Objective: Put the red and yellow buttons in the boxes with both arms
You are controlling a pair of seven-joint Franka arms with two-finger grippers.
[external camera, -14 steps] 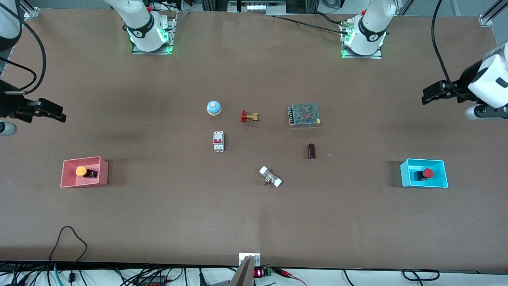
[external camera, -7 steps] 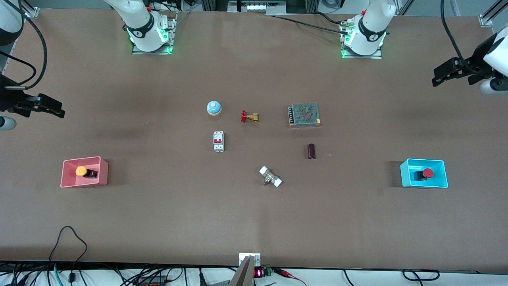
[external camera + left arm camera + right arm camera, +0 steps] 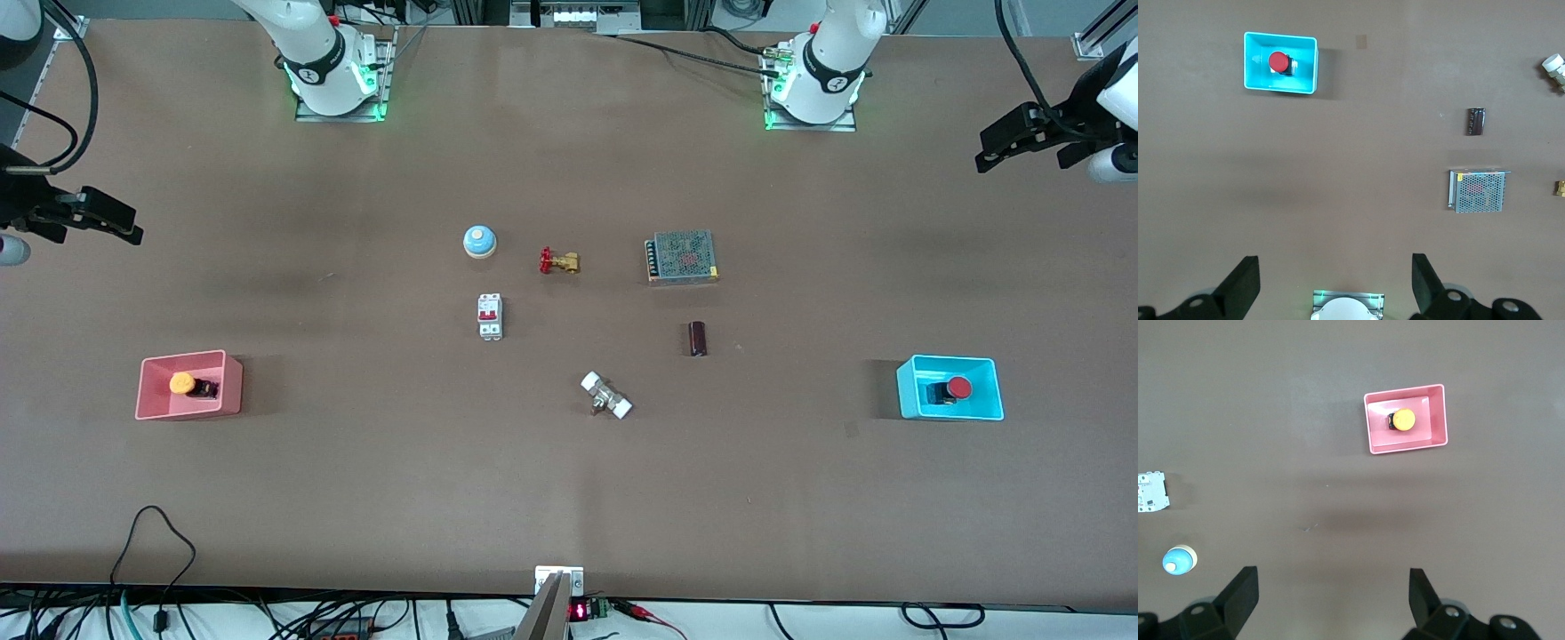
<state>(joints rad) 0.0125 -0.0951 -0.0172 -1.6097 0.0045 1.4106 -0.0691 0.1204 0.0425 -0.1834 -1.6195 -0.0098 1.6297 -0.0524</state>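
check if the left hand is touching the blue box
Apart. The left wrist view shows the left hand open, with bare table between it and the blue box; the red button sits inside the box.

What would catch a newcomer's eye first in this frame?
The two bright bins: the pink box at the right arm's end holds the yellow button, the cyan box at the left arm's end holds the red button. Both grippers, left gripper and right gripper, hang open above the table ends.
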